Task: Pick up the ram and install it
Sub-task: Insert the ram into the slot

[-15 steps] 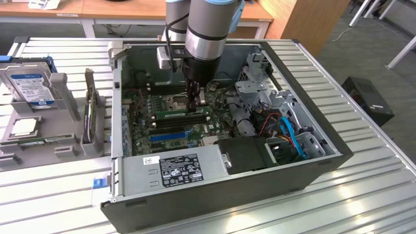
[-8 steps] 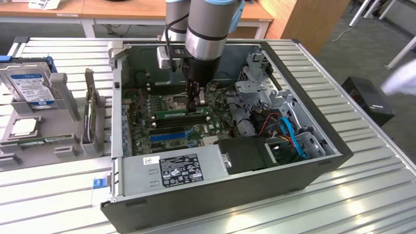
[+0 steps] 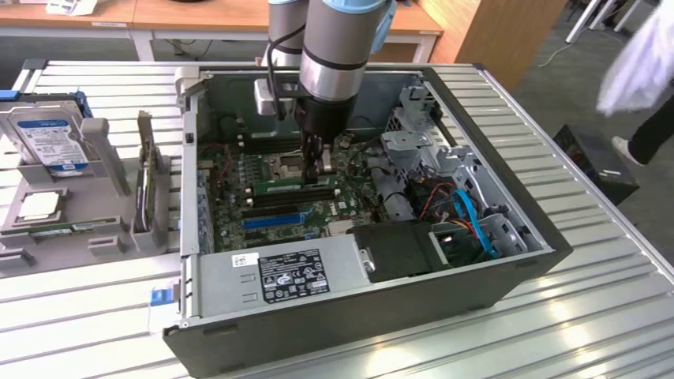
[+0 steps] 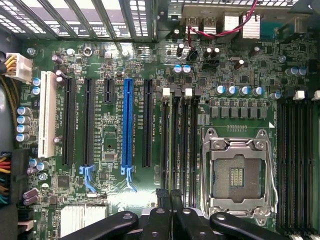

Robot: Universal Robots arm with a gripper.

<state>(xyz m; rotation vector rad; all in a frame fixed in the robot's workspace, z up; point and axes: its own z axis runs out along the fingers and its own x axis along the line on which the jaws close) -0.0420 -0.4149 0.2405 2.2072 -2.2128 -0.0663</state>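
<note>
The ram [image 3: 282,188] is a thin green stick with a white label. It stands on edge along the black memory slots [image 3: 279,199], beside the CPU socket [image 3: 276,164], inside the open computer case [image 3: 526,253]. My gripper [image 3: 314,175] reaches straight down into the case, its fingers pinched together on the ram's top edge near the end toward the exterior view's right. I cannot tell whether the ram is fully seated. In the wrist view the gripper [image 4: 169,200] has its fingers together over the memory slots [image 4: 180,145], next to the CPU socket [image 4: 239,175].
A blue expansion slot [image 4: 128,125] and black slots lie beside the memory slots. The power supply [image 3: 284,272], a drive cage [image 3: 421,150] and blue cables [image 3: 474,221] crowd the case. A holder with a hard drive [image 3: 47,138] stands at the exterior view's left. A person [image 3: 642,63] stands at the far right.
</note>
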